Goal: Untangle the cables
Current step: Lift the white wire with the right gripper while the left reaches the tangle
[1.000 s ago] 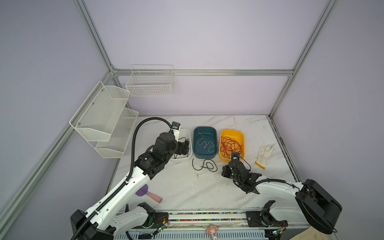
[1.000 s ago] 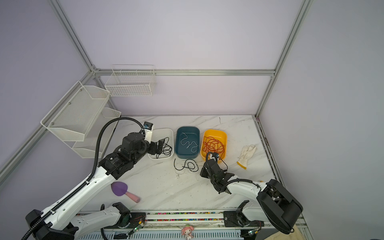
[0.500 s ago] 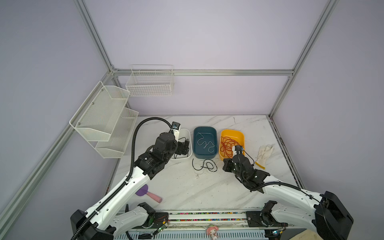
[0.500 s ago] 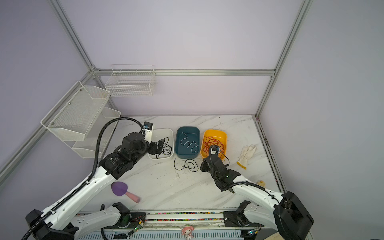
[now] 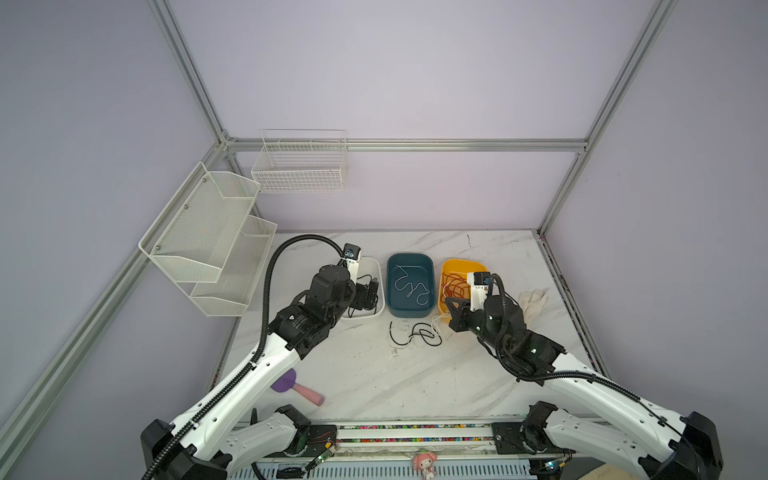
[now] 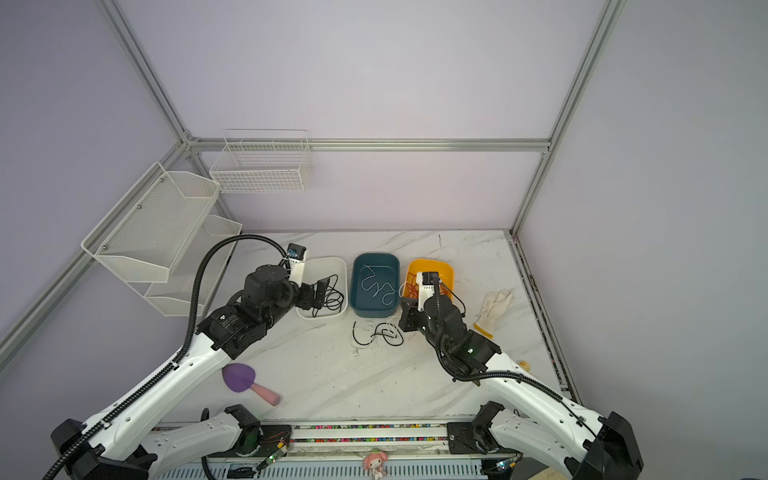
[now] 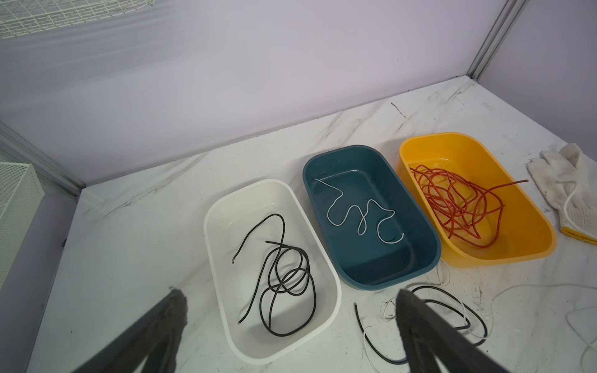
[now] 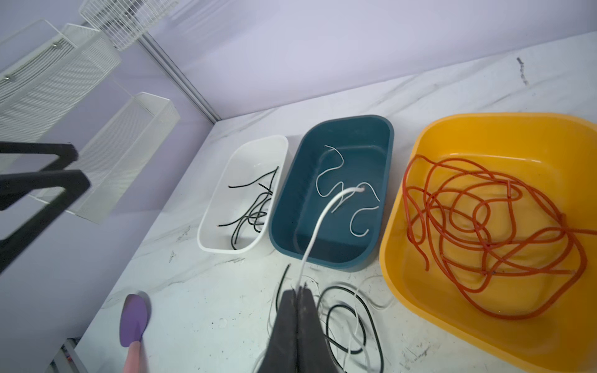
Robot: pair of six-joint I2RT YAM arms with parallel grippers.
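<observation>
- Top views are both showing the worktop (image 5: 374, 374) carrying three bins in a row toward its back edge.
- White bin (image 7: 242, 206) is sitting leftmost and holding a looped black cable (image 7: 286, 280).
- Teal bin (image 7: 371, 258) is sitting in the middle and holding a curly white cable (image 7: 363, 216).
- Yellow bin (image 7: 452, 151) is sitting rightmost and holding coiled red cables (image 7: 458, 206).
- Left gripper (image 7: 290, 298) is hovering above the white bin's front end, jaws standing wide apart and gripping nothing.
- Right gripper (image 8: 298, 290) is reaching in front of the yellow bin, jaws clenching a thin white cable (image 8: 319, 226), a length of it sticking out past the tips.
- Glove (image 5: 534, 301) is lying near the right edge.
- Spatula (image 5: 297, 386) is lying near the front left corner.
- Tangle (image 5: 419, 334) of black and white cables is lying on the worktop just in front of the teal bin, beside the right gripper.
</observation>
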